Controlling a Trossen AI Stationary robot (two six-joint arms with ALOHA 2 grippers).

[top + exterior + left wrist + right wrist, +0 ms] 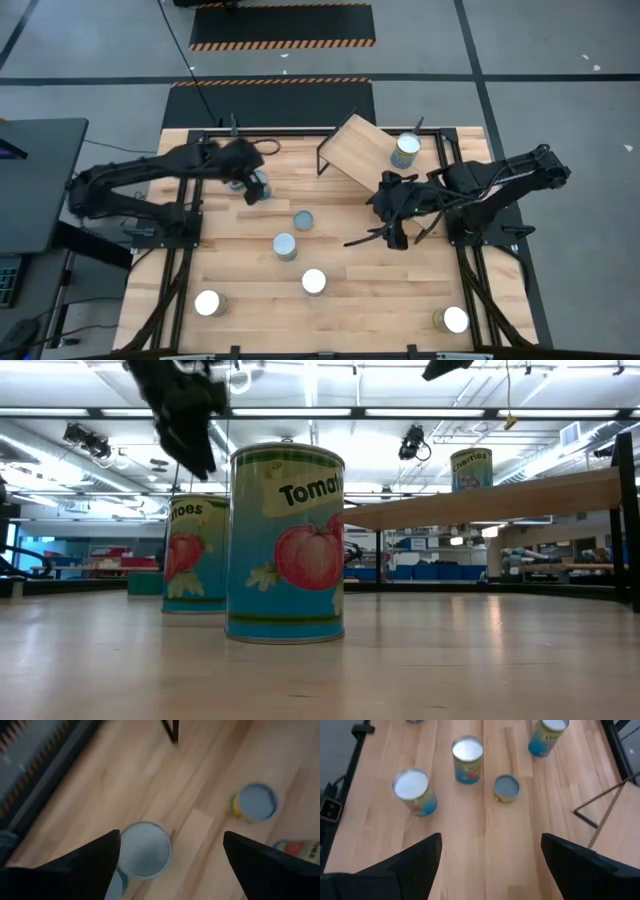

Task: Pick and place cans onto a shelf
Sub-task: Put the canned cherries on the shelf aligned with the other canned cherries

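The shelf, a light-wood board on a black frame, stands at the table's far side with one can on it; both show in the low view, the shelf and the can. My left gripper is open above a can that stands upright on the table and lies between the fingers, nearer one of them. In the low view the left gripper hangs clear above the cans. My right gripper is open and empty above the table, near the shelf's near side.
Several more cans stand upright on the plank table: two near the middle, one nearer, one near each front corner. The shelf's black leg shows beside my right gripper.
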